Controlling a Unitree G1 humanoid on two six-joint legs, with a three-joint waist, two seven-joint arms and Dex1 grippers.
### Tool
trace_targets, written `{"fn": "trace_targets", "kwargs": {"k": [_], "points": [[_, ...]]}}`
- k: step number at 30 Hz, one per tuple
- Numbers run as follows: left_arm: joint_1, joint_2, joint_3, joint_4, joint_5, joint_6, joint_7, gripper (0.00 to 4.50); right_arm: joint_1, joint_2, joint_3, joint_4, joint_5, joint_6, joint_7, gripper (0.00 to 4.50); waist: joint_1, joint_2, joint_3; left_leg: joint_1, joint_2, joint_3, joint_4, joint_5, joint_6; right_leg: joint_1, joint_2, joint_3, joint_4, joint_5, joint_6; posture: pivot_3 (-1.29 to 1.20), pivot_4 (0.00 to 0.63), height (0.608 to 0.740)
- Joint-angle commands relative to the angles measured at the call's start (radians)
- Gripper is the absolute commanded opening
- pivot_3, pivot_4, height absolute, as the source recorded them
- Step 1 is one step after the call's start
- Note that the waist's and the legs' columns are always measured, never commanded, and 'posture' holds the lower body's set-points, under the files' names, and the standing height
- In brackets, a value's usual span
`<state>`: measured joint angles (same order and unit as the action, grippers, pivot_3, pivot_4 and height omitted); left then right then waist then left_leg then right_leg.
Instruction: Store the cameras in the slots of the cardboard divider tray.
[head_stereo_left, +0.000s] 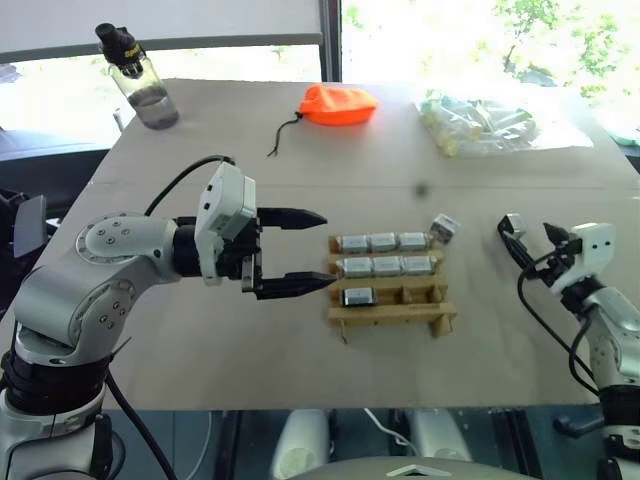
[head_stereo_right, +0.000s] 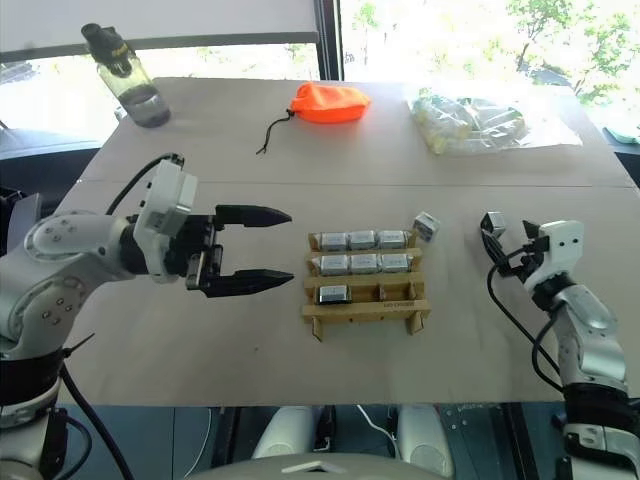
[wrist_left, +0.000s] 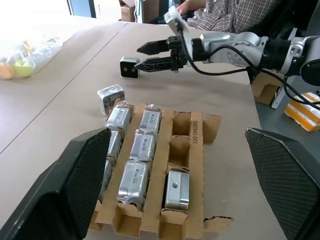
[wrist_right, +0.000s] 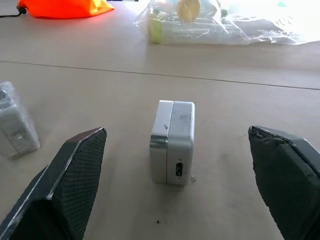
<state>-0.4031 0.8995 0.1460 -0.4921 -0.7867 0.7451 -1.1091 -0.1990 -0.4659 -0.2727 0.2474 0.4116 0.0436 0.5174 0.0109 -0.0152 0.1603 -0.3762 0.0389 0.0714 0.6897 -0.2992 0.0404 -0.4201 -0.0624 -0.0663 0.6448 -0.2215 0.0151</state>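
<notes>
Right gripper (wrist_right: 175, 190) was wide open, nothing in it, fingers level and straddling a loose camera (wrist_right: 172, 142) that stood on edge on the table (head_stereo_left: 300, 150), at the right of the head view. The pads were well apart from the camera's sides, so no contact yet.

Risks, as judged:
- The camera stood on a narrow edge, so if one finger reached it first it would likely tip or skid instead of being gripped.
- Its port end faced the wrist. A close across the smooth metal sides could let it rotate in the grip, and then it would go into a slot crooked.

Left gripper (head_stereo_left: 290, 250) was also fully open and empty, hovering at left centre of the head view, just left of the tray (head_stereo_left: 395, 315), pointing at it. A sweep from there could shove the light cardboard tray or catch a seated camera.

The tray sat mid-frame. Its top two rows looked full, and the bottom row held one camera (head_stereo_left: 358, 296) with slots free beside it. Another camera (head_stereo_left: 443, 228) leaned at the tray's upper right corner. It wasn't seated, and a nudge to the tray could drop it.
</notes>
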Motion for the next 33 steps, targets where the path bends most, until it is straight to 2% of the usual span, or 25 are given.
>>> {"fn": "trace_targets", "kwargs": {"k": [1, 15, 18, 24, 29, 33], "points": [[-0.014, 0.019, 0.016, -0.007, -0.007, -0.021, -0.010, 4.47, -0.018, 0.004, -0.010, -0.006, -0.013, -0.003, -0.009, 4.50, 0.001, 0.000, 0.000, 0.000, 0.000, 0.000, 0.000, 0.000, 0.000, 0.000, 0.000, 0.000, 0.000, 0.000, 0.000, 0.00, 0.150, 0.726], [0.032, 0.041, 0.041, -0.021, -0.012, -0.039, -0.018, 4.47, -0.051, 0.032, 0.000, 0.039, -0.053, 0.015, -0.018, 4.50, 0.000, 0.000, 0.000, -0.001, 0.000, 0.000, -0.001, 0.000, 0.000, 0.000, 0.000, 0.000, -0.001, 0.000, 0.000, 0.00, 0.150, 0.726], [0.040, 0.045, 0.044, -0.021, -0.010, -0.046, -0.018, 4.50, -0.059, 0.041, -0.001, 0.038, -0.056, 0.011, -0.017, 3.65, 0.000, 0.000, 0.000, -0.001, 0.000, 0.000, -0.001, 0.000, 0.000, 0.000, 0.000, 0.000, -0.002, 0.000, 0.000, 0.00, 0.150, 0.726], [0.047, 0.044, 0.034, -0.017, 0.019, -0.055, 0.018, 4.50, -0.069, 0.044, -0.006, 0.053, -0.066, -0.005, -0.021, 0.74, 0.001, 0.000, 0.000, -0.001, 0.000, 0.000, -0.001, 0.000, 0.000, -0.001, 0.000, 0.000, -0.002, 0.000, 0.000, 0.00, 0.150, 0.726], [0.050, 0.037, 0.028, -0.017, 0.026, -0.060, 0.031, 4.50, -0.060, 0.041, -0.005, 0.047, -0.076, -0.017, -0.017, 0.74, 0.000, 0.000, 0.000, -0.001, 0.000, 0.000, -0.001, 0.000, 0.000, -0.001, 0.000, 0.000, -0.001, 0.000, 0.000, 0.00, 0.150, 0.726], [0.038, 0.025, 0.013, -0.002, 0.040, -0.072, 0.037, 4.50, -0.057, 0.025, -0.020, 0.026, -0.037, -0.028, 0.047, 0.74, 0.000, 0.000, 0.000, -0.001, 0.000, 0.000, -0.001, 0.000, 0.000, -0.001, 0.000, 0.000, -0.002, 0.000, 0.000, 0.00, 0.150, 0.726]]}}
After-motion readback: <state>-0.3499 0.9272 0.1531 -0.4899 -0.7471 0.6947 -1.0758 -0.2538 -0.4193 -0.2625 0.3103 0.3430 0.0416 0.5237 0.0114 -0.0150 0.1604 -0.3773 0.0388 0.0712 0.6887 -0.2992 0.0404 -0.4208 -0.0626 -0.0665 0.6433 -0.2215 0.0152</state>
